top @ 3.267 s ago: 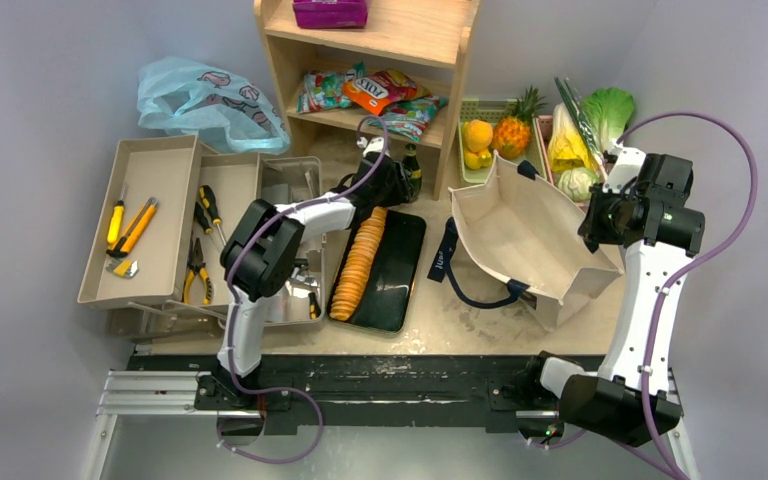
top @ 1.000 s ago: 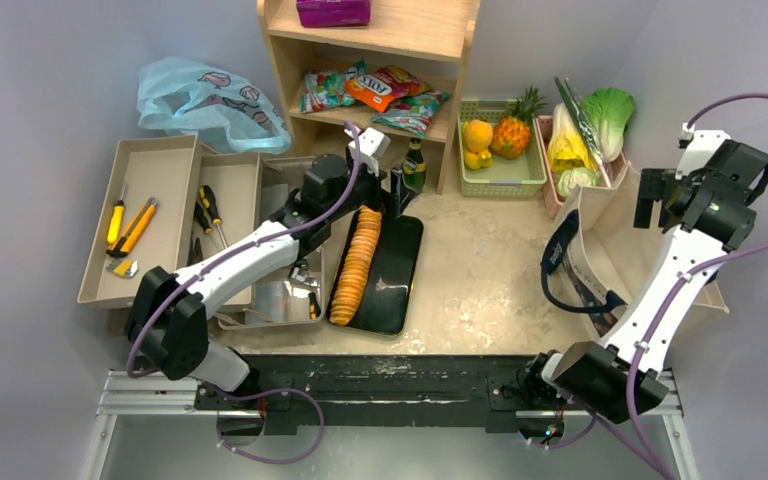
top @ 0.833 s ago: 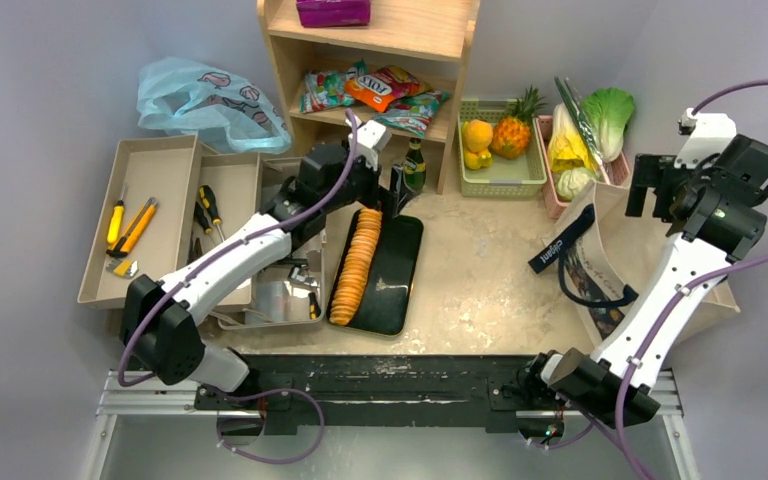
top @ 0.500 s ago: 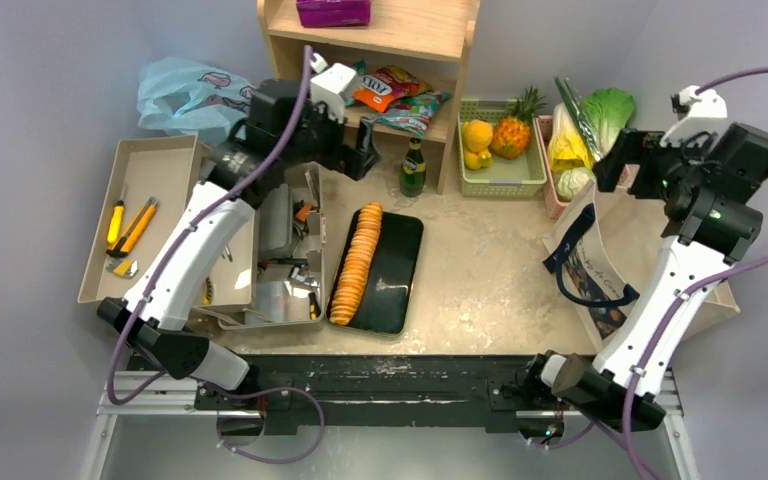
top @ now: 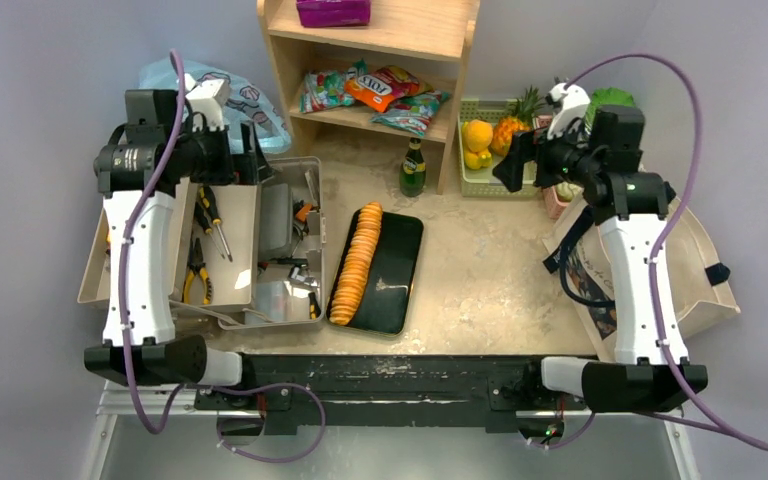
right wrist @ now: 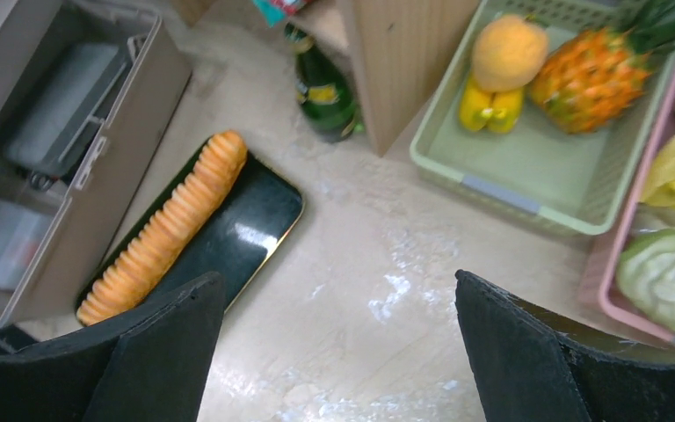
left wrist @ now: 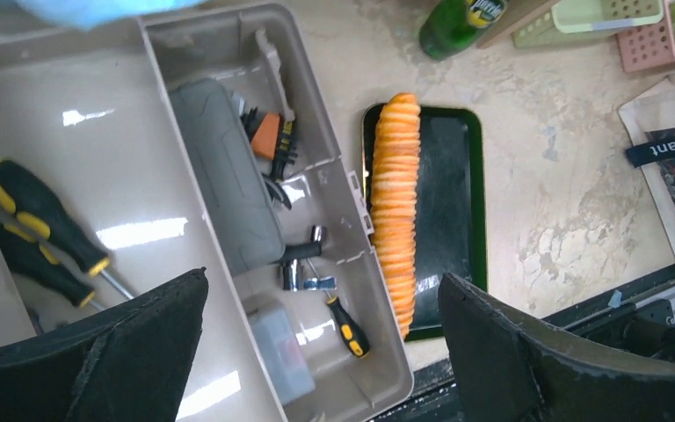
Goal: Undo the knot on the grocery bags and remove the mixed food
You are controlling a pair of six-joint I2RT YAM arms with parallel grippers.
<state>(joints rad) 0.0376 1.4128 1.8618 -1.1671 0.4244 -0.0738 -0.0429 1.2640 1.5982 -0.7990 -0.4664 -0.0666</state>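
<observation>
Since both of your grippers hang high over the table with nothing in them, I judge the unpacking to be at or near its end. Your left gripper (left wrist: 321, 281) stands wide apart above the toolbox (left wrist: 97, 176). The right gripper (right wrist: 338, 280) is spread just as wide over bare tabletop beside the green basket (right wrist: 536, 149).

The blue bag (top: 260, 112) lies crumpled at the back left, thin and glossy, just behind your left wrist. You cannot tell from here whether its knot is undone. The tote (top: 700, 255), stiff cream canvas with a navy strap (top: 560, 255), slumps at the right edge beneath your right arm, its inside hidden.

Food sits sorted, likely by kind. The scaly pineapple (right wrist: 593, 75), a round orange (right wrist: 508, 51) and waxy yellow produce (right wrist: 490, 105) share the green basket. A pale cabbage (right wrist: 668, 277) shares the pink basket (right wrist: 599, 277) with other vegetables. The glass bottle (right wrist: 325, 88) stands upright by the shelf (right wrist: 404, 61), which carries shiny snack packs (top: 385, 88).
</observation>
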